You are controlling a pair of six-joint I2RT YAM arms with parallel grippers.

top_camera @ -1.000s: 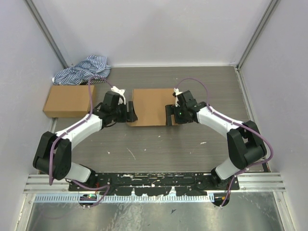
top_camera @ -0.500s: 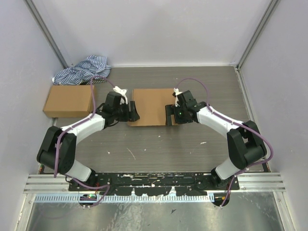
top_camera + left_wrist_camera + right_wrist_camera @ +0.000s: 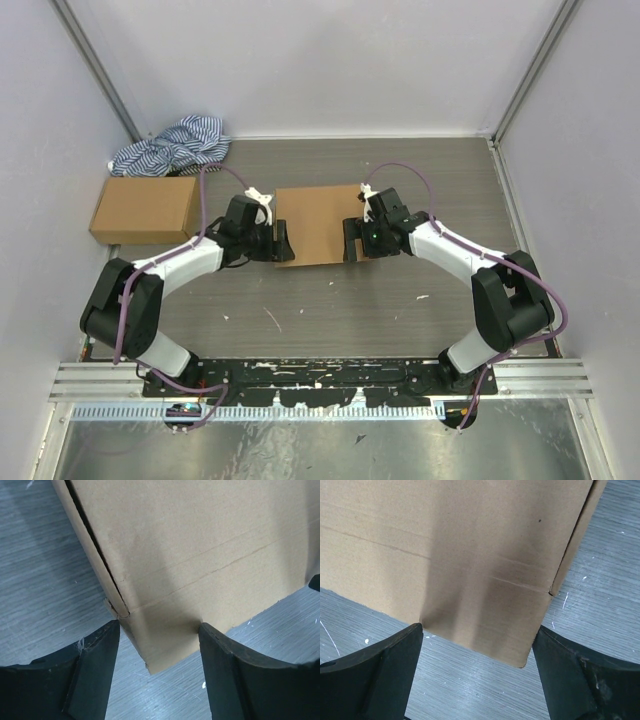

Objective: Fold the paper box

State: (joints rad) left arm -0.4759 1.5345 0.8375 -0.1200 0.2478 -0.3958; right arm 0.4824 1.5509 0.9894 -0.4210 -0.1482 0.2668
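The paper box (image 3: 318,222) lies flat and closed in the middle of the table, plain brown with creases. My left gripper (image 3: 283,243) is at its near left corner and my right gripper (image 3: 352,240) at its near right corner. In the left wrist view the box (image 3: 190,555) points a corner down between the two dark fingers (image 3: 95,670), and the left gripper (image 3: 159,645) is open around that corner, its tips at the cardboard's edges. In the right wrist view the box (image 3: 460,555) shows its other near corner between wide-apart fingers (image 3: 380,670), and the right gripper (image 3: 477,635) is open.
A sealed oblong brown carton (image 3: 143,209) sits at the left edge of the table. Behind it a blue-and-white striped cloth (image 3: 172,145) is bunched in the back left corner. Pale walls close in the left, back and right sides.
My left gripper has slid right and a little nearer, onto the box's near left corner. The right arm and the box have hardly moved.
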